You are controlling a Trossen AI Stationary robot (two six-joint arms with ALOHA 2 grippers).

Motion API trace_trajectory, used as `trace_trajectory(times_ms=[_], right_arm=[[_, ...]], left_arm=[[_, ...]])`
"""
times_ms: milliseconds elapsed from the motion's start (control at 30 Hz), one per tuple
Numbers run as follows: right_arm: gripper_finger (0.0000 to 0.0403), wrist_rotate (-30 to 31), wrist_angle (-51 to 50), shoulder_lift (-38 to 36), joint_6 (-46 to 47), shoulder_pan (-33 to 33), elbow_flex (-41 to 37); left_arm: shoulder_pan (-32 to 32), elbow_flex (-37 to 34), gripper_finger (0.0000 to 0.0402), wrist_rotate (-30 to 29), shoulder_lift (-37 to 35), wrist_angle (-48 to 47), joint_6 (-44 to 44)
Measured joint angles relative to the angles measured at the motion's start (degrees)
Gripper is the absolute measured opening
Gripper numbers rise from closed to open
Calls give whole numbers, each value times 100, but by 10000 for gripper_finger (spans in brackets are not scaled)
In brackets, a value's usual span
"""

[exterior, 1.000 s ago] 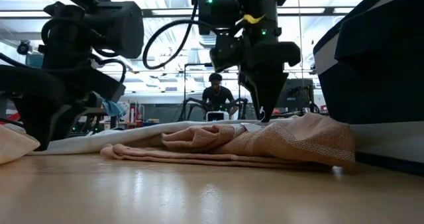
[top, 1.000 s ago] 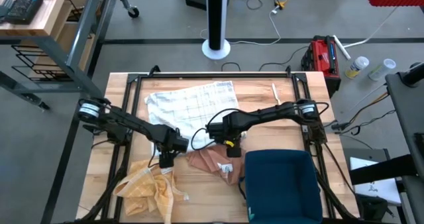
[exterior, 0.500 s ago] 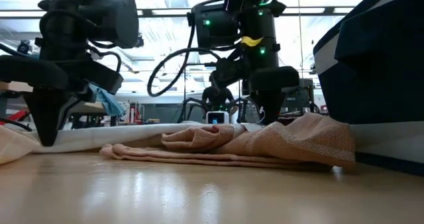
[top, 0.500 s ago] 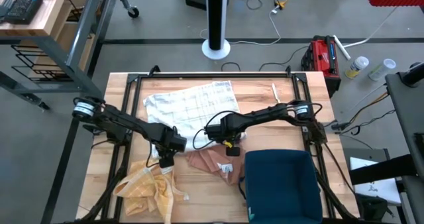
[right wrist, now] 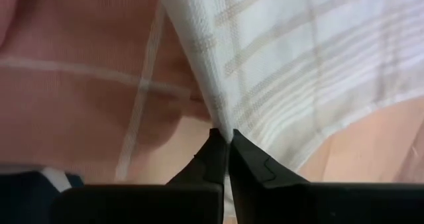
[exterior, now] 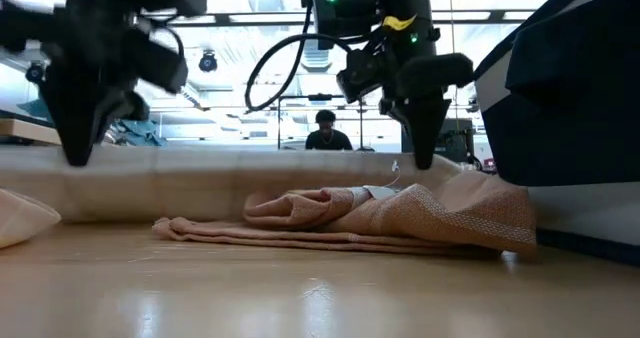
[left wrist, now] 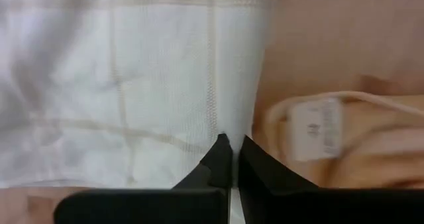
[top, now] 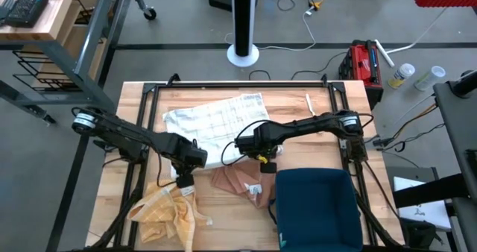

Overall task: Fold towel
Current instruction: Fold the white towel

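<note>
Lifted now, woven checked towel (top: 216, 121) hangs taut.

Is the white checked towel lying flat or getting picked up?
Getting picked up. Its near edge hangs stretched above the table between the left pincer and right pincer, both shut on the white checked towel.

From my low view, the left gripper (exterior: 78, 158) is blurred, and the raised towel (exterior: 230, 183) hides the table behind it. The 2 arms cover the towel's near edge in the high view. The blue bin (top: 317, 207) is cut off by the picture's bottom edge.
</note>
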Motion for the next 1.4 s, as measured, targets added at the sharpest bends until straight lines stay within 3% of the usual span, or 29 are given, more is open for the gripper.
trace_trajectory(times_ms=[333, 633, 1067, 1400], right_arm=[[0, 307, -185, -480, -69, -15, -2], [0, 555, -286, -646, -11, -362, 401], [0, 623, -205, -543, -257, -1421, 1033], [0, 435, -275, 300, -893, -2095, 1847]], left_arm=[[39, 762, 2, -401, -364, -1026, 64], [358, 813, 1, -822, -364, -1420, 463], [1506, 811, 1, -1886, -366, -1724, 1342], [2641, 693, 2, -2173, -338, -1553, 2152]])
